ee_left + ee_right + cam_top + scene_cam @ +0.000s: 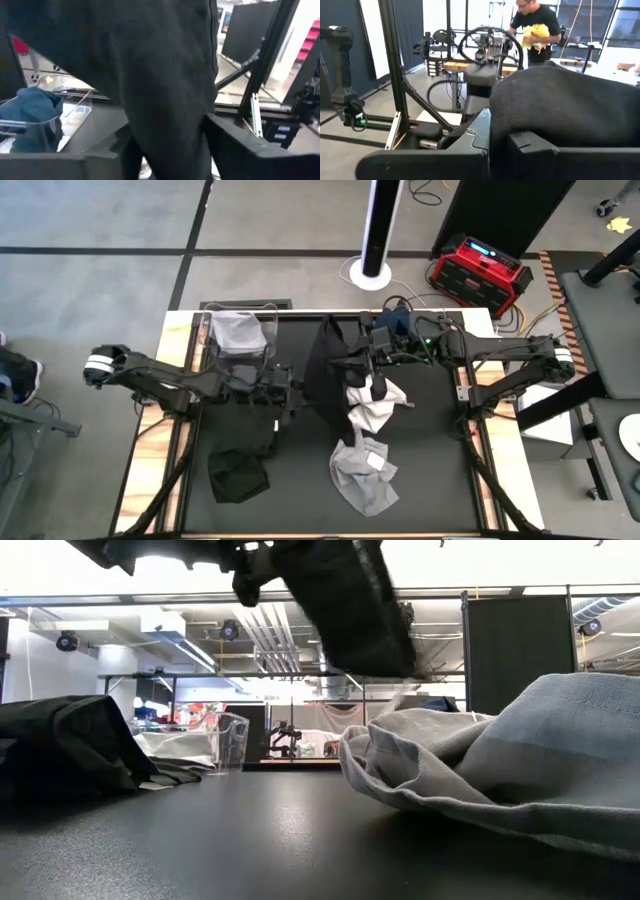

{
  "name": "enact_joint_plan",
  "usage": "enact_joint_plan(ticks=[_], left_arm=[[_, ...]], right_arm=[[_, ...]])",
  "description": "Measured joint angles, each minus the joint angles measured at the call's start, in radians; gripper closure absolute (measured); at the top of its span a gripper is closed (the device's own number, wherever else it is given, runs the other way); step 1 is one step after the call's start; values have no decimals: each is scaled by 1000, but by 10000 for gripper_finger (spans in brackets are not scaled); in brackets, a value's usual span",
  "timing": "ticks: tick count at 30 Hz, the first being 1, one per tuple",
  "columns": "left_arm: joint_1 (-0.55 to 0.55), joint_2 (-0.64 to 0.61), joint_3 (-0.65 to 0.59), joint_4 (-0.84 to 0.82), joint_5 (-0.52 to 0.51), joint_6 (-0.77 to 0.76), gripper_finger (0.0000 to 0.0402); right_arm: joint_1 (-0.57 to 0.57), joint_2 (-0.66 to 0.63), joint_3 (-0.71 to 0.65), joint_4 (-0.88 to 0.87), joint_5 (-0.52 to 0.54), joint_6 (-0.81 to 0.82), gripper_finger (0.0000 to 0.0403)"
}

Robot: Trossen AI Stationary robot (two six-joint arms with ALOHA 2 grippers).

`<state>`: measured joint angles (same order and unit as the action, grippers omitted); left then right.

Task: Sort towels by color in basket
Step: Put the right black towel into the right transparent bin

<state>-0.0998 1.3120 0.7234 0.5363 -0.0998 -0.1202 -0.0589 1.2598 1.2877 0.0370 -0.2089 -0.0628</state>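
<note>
A black towel (325,375) hangs in the air over the table's middle, with my right gripper (352,362) shut on it from the right. My left gripper (298,392) reaches level from the left. Its fingers stand open on either side of the towel's hanging part (165,100). A second black towel (238,476) lies crumpled at the near left. White and light grey towels (370,450) lie in a heap at the middle. A grey towel (238,332) sits in a clear basket at the far left. A navy blue towel (35,115) lies in another clear basket. My right gripper pinches the black towel's upper part (500,125) between its two fingers, coming level from the table's right. The cloth bulges over one finger (570,155) and hides how many layers are held. The towel hangs below, clear of the table. Whether my left gripper touches the cloth, I cannot tell.
The grey heap (500,770) lies close to the table's near edge. The clear basket (225,740) stands at the far left. A black frame rail (250,85) runs along the table's side. A person (535,25) stands in the room beyond the table.
</note>
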Motion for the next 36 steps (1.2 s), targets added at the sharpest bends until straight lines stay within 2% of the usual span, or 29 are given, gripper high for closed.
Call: enact_joint_plan(ticks=[2, 6, 7, 11, 16, 20, 24, 31, 36], left_arm=[[0, 12, 18, 1, 13, 27, 272], [0, -5, 14, 2, 14, 71, 376], [0, -16, 7, -1, 14, 76, 388], [-2, -62, -7, 4, 3, 107, 397], [-1, -122, -8, 5, 1, 140, 401], [-1, -160, -8, 7, 0, 149, 401], [-1, -186, -8, 10, -17, 149, 401], [-1, -232, -11, -18, -74, 169, 401], [-1, -278, -14, -70, -217, 210, 401]], right_arm=[[0, 0, 0, -12, 0, 0, 394], [0, 0, 0, -55, 1, 2, 394], [0, 0, 0, -71, 9, 2, 394], [0, 0, 0, -158, 80, 11, 394], [-1, 25, -1, -283, 112, 39, 392], [0, 71, -13, -293, 158, 56, 375], [-1, 118, -13, -294, 160, 40, 325], [-1, 102, -4, -289, 166, 36, 193], [-1, 50, -4, -294, 150, 46, 118]])
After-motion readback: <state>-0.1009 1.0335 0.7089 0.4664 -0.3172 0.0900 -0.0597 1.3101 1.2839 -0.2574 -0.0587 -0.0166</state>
